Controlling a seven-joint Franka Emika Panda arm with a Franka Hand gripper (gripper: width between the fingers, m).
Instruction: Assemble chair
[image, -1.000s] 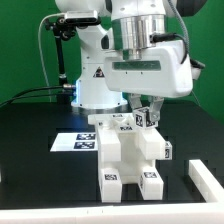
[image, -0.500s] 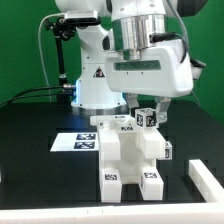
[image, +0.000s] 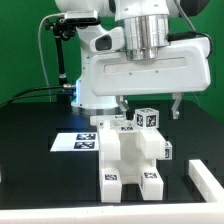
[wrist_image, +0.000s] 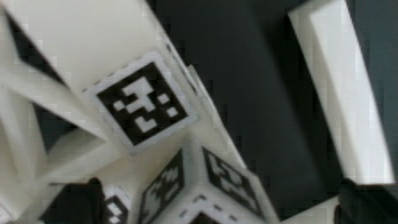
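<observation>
My gripper (image: 149, 106) hangs spread wide; the chair (image: 128, 150) lies on its side at six o'clock, directly beneath it.

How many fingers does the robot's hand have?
2. One finger hangs near the top of the chair on the exterior view's left, the other on the right. The gripper is open. None seems hidden.

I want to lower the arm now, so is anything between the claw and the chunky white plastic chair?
Yes. A small white tagged cube sits atop the chunky white plastic chair, directly beneath the open claw, touching neither finger.
</observation>
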